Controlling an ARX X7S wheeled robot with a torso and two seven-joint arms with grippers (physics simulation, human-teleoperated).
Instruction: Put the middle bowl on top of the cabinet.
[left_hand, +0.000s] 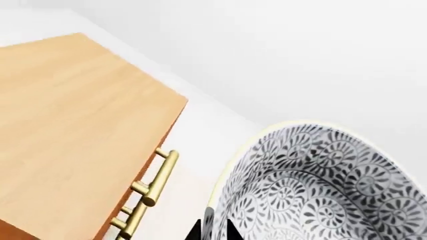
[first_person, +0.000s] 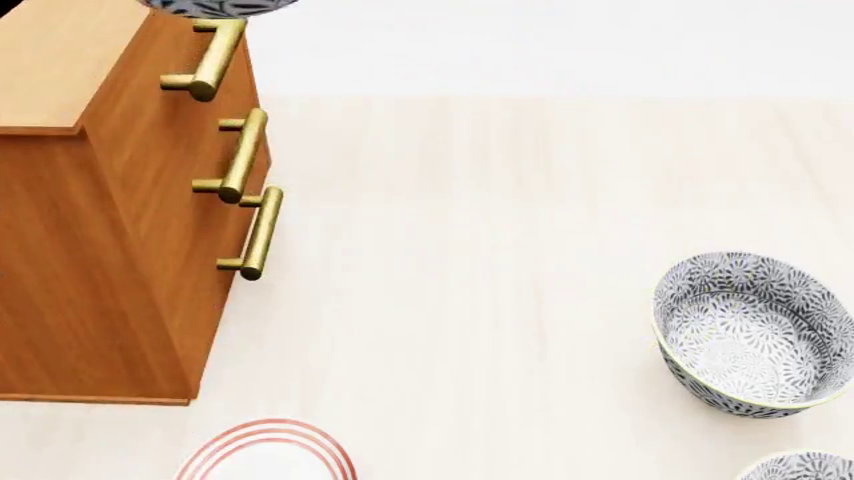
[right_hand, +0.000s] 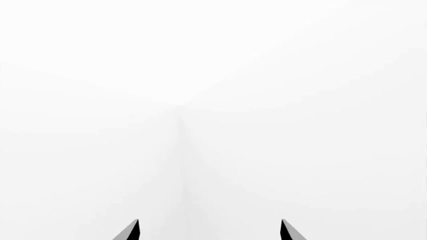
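Observation:
In the left wrist view my left gripper (left_hand: 212, 231) is shut on the rim of the middle bowl (left_hand: 320, 185), a deep bowl with a grey-and-white floral pattern. One black fingertip sits inside the rim and one outside. The bowl hangs in the air beside the cabinet (left_hand: 73, 125), level with or above its light wood top and off its front edge. In the head view only the bowl's underside (first_person: 220, 7) shows at the top edge, over the top brass handle of the cabinet (first_person: 134, 200). My right gripper (right_hand: 209, 230) is open, with nothing between its tips, and faces a bare white wall.
Two matching patterned bowls rest on the pale floor at the right, one whole (first_person: 754, 330) and one cut off by the frame's bottom edge (first_person: 801, 468). A white plate with red rings (first_person: 267, 455) lies in front of the cabinet. Three brass handles (first_person: 247, 155) stick out from the drawer fronts.

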